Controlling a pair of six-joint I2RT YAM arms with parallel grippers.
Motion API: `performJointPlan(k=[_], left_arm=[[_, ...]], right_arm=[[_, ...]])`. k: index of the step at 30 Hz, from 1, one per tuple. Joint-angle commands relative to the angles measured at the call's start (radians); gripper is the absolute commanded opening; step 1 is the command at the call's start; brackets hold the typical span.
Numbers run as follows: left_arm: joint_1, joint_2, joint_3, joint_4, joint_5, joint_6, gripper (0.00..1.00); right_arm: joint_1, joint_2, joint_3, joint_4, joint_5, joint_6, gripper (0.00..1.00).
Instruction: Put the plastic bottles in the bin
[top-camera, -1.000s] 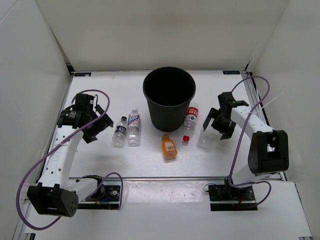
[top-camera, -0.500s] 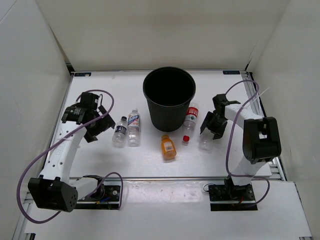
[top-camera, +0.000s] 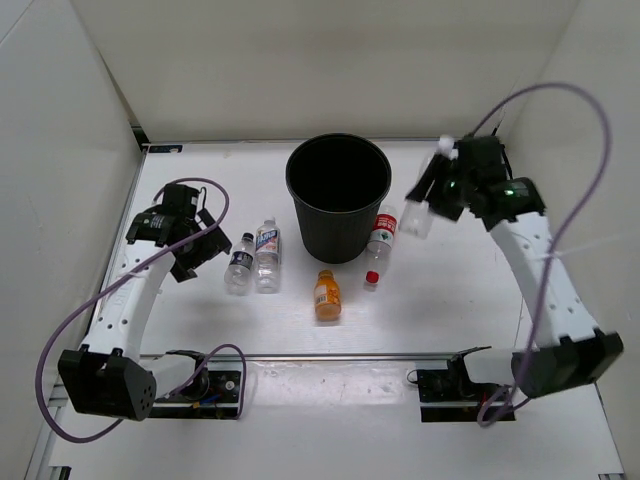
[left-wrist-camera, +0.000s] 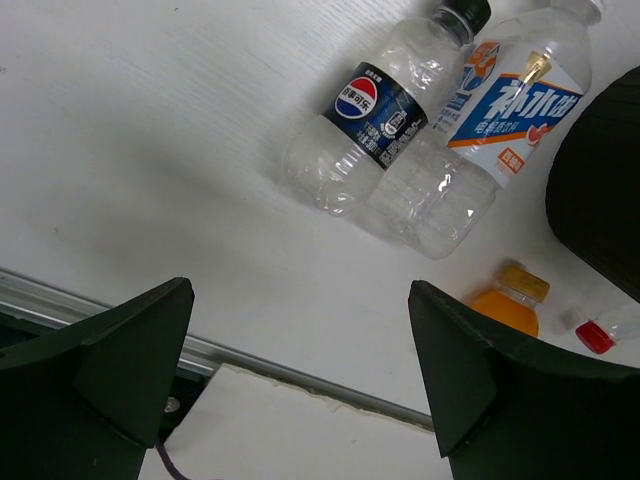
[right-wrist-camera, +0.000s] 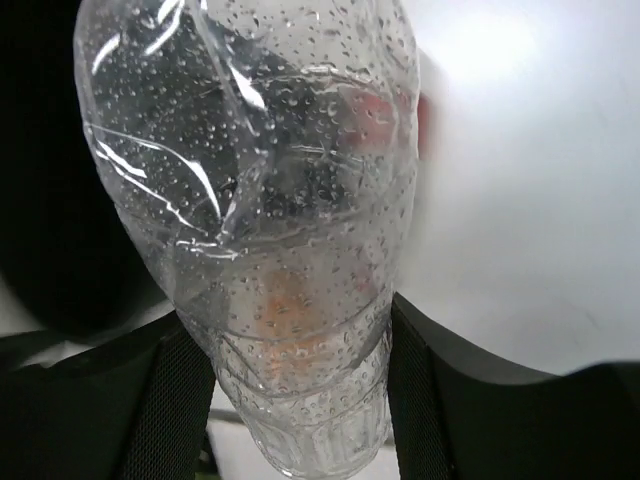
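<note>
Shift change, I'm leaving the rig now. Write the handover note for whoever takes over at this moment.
Left gripper: jaws open, empty, hovering left of the dark-label bottle.
Right gripper: jaws shut on the plain clear bottle, raised off the table to the right of the bin.
On the table: dark-label bottle and white-blue-label bottle lying side by side left of the bin; orange bottle in front of it; red-cap bottle by its right front.
Done: no bottle in the bin yet.
Left: drop the held one in, then the other four.
</note>
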Motion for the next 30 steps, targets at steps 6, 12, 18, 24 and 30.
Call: performJointPlan(k=[6,12,18,24,30], left_arm=[[-0.007,0.035,-0.124,0.124,0.016,0.022,1.0],[-0.007,0.076,-0.164,0.182,0.025,0.063,1.0],[-0.007,0.149,-0.164,0.225,0.016,0.1,1.0],[-0.007,0.248,-0.173,0.283,0.045,0.125,1.0],[-0.007,0.345,-0.149,0.346,0.054,0.145,1.0]], right_arm=[[0.186,0.237,0.595,0.101,0.07,-0.189,0.37],[0.328,0.503,0.885,0.082,0.08,-0.246,0.51],[0.349,0.493,0.844,0.062,0.039,-0.266,1.0],[0.349,0.313,0.771,0.052,0.065,-0.275,1.0],[0.349,0.148,0.662,-0.012,0.042,-0.254,1.0]])
